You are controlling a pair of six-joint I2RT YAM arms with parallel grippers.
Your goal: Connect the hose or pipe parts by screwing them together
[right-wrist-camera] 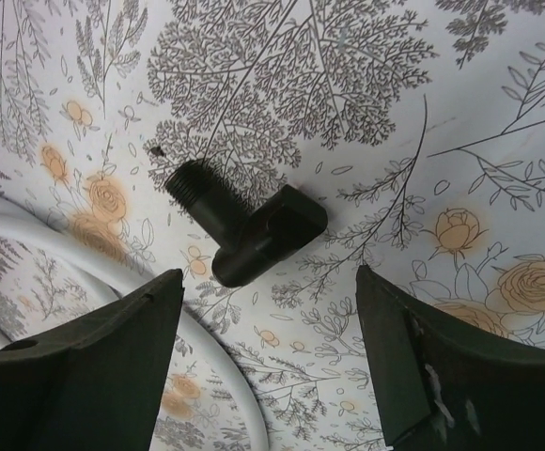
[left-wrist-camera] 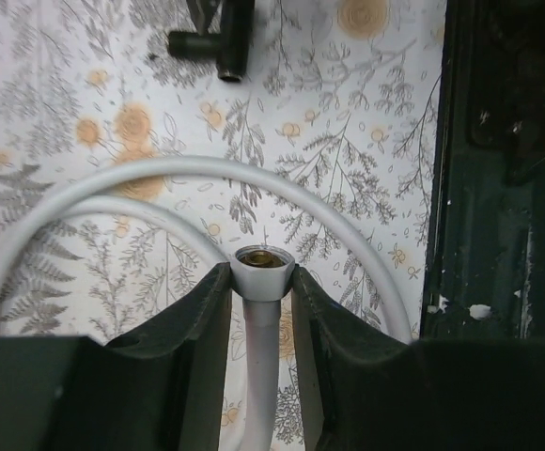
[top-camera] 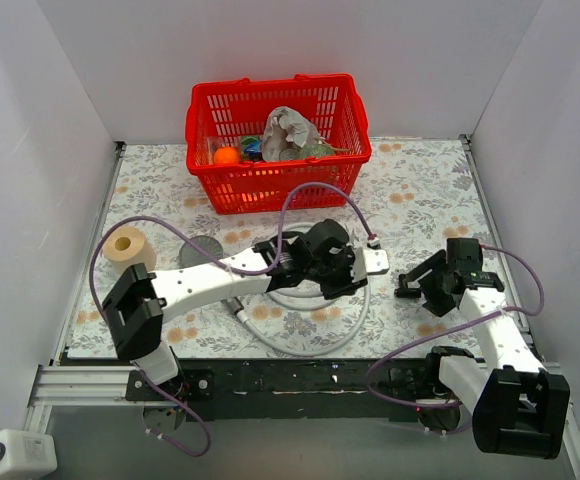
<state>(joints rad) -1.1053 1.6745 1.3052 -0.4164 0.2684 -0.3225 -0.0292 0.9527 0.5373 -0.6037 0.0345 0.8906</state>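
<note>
From overhead I see the left arm stretched across the middle of the flowered table (top-camera: 420,190), its left gripper (top-camera: 373,262) over the far side of the coiled light-grey hose (top-camera: 310,352), which lies in loops just ahead of the arm bases. The shower head (top-camera: 206,246) shows its round grey face, peeking out behind the left arm, near a roll of tape (top-camera: 128,245). A red basket (top-camera: 270,95) of odds and ends sits at the far edge, well apart from the work. The right gripper (top-camera: 406,287) hangs low over the table to the right of the coil, pointing toward the left one. On my left wrist camera the pincer is clenched on the hose's end nut (left-wrist-camera: 261,274) - both dark fingers (left-wrist-camera: 193,315) press its sides, and the open mouth of the nut, brass-coloured inside, faces up toward the camera. The hose curves around beyond it on the cloth, and a black threaded elbow fitting (left-wrist-camera: 230,42) lies at the top of that view, apart from the nut. On my right wrist camera the fingers stand wide apart and hold nothing - the elbow lies flat on the cloth beyond them, threaded end to the upper left, with a bend of hose passing at lower left.
</note>
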